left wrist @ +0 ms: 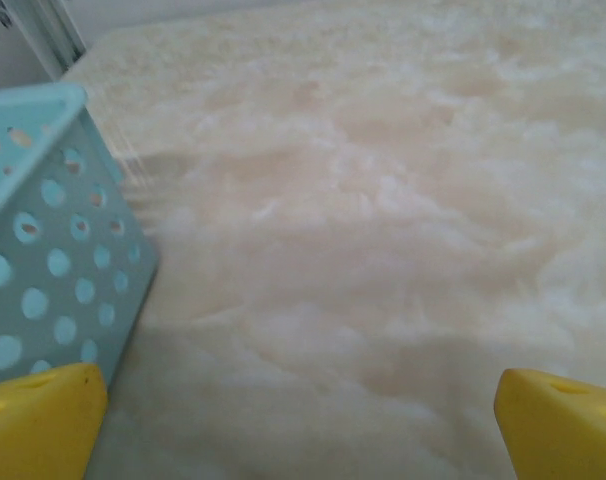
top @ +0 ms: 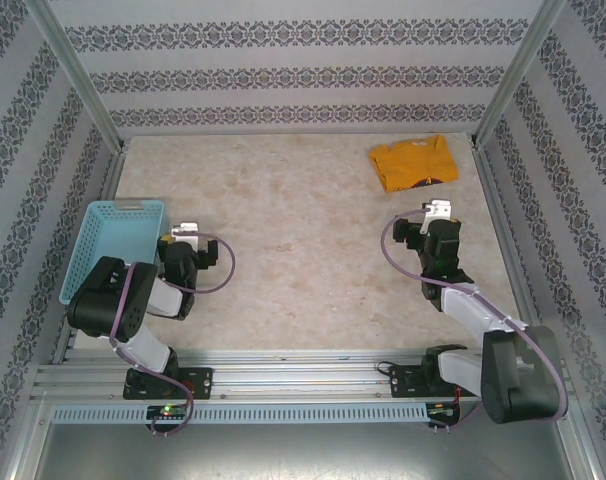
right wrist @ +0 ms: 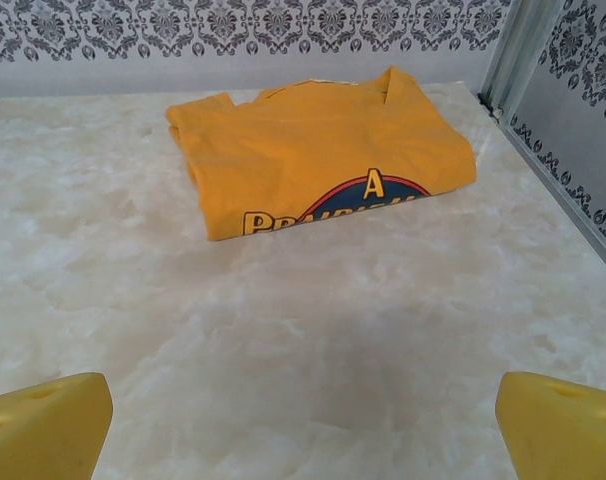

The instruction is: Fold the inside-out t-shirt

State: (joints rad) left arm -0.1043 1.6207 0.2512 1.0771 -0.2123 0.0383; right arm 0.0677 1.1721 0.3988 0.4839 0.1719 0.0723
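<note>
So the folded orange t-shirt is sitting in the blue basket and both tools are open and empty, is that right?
Not quite. The t-shirt is not in the blue basket; it lies folded on the table at the far right corner, apart from the basket at the left, as the top external view shows. The left tool and the right tool are both open and empty.

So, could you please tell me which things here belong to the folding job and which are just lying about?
Job: t-shirt, lying folded at far right; left gripper and right gripper, both open.
Lying about: blue basket, beside the left gripper.
</note>
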